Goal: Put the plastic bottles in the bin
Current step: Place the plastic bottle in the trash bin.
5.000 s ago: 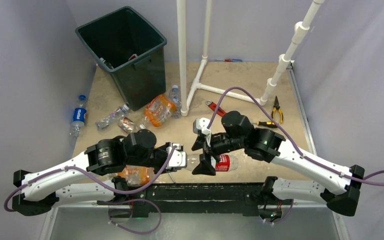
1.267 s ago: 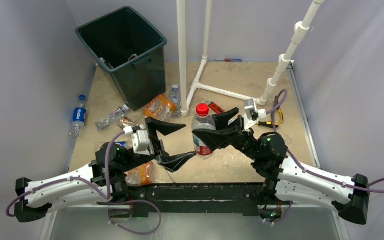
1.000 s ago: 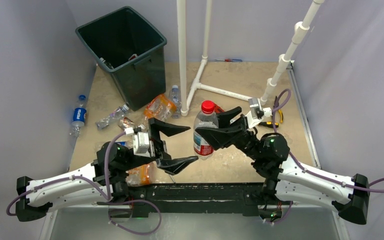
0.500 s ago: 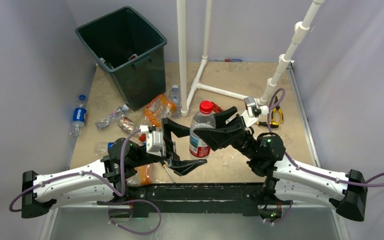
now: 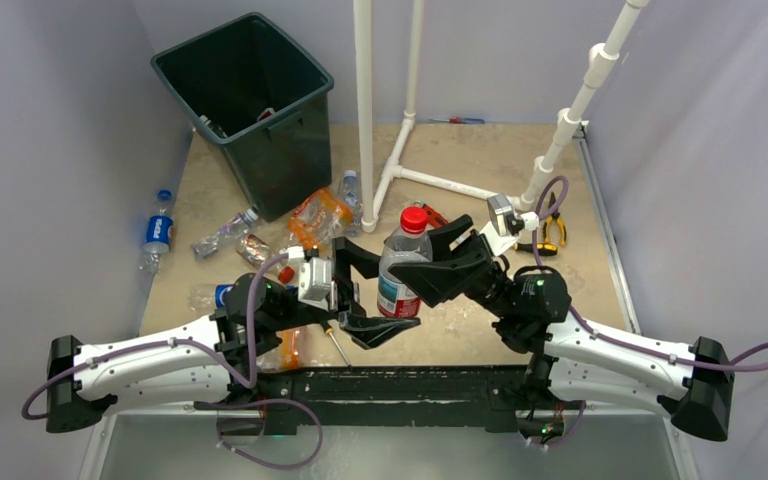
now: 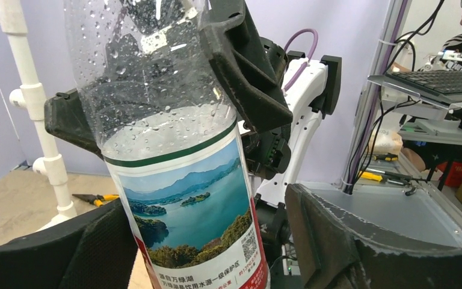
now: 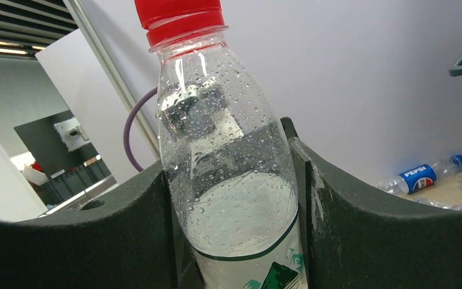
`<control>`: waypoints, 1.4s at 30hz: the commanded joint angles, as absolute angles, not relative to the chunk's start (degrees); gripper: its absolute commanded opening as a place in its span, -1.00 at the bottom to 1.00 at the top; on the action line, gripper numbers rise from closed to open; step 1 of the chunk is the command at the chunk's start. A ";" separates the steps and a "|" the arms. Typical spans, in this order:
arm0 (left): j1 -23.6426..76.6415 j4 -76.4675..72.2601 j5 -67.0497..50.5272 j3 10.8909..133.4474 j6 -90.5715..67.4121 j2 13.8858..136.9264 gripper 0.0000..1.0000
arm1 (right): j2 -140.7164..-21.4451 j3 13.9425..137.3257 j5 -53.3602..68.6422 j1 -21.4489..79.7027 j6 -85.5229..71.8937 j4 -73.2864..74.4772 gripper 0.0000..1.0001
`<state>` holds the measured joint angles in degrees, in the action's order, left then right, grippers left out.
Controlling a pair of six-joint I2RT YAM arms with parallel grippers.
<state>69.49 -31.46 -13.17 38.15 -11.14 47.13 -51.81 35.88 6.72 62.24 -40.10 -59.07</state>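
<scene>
A clear plastic bottle [image 5: 403,262] with a red cap and a lake-picture label stands upright above the table's near middle. My right gripper [image 5: 428,265] is shut on its upper body; in the right wrist view both pads press the wet wall of the bottle [image 7: 228,168]. My left gripper [image 5: 392,292] is open and straddles the labelled lower part of the bottle [image 6: 174,150], with a gap at the right finger [image 6: 331,241]. The dark bin [image 5: 282,160] stands at the far left. More bottles lie near it: a Pepsi one [image 5: 158,232], a crushed clear one [image 5: 222,234] and an orange-labelled one [image 5: 318,218].
A white pipe frame [image 5: 392,168] rises right of the bin. A red wrench [image 5: 432,216] and yellow-handled pliers [image 5: 554,226] lie behind the right arm. A screwdriver [image 5: 336,346] and another orange-labelled bottle [image 5: 286,350] lie under the left arm.
My left gripper has moved right until its fingers stand on either side of the bottle's lower part, and they have opened wide. The right gripper has closed on the bottle and raised it.
</scene>
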 commanded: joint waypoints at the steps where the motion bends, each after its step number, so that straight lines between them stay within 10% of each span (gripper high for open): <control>1: 69.69 -34.26 -15.64 40.60 -12.57 48.53 0.54 | -52.53 36.32 7.38 62.36 -41.00 -62.18 -0.30; 15: 69.70 -35.54 -17.64 41.84 -13.53 50.85 -0.47 | -50.71 34.94 6.93 62.31 -41.66 -61.00 -0.26; 23: 69.70 -32.78 -15.85 42.34 -12.52 48.85 -0.98 | -48.60 36.61 8.85 62.31 -40.36 -55.36 0.37; 31: 69.70 -27.81 -13.67 42.71 -12.15 45.08 -1.00 | -46.49 43.34 9.40 62.31 -35.75 -39.16 0.95; 42: 69.70 -20.09 -9.31 41.78 -10.71 39.36 -1.00 | -45.17 51.00 6.87 62.31 -29.00 -23.25 0.98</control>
<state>69.45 -21.98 -11.51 40.07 -12.21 41.60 -45.71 46.92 8.51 62.35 -32.75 -29.56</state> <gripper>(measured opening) 0.423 0.987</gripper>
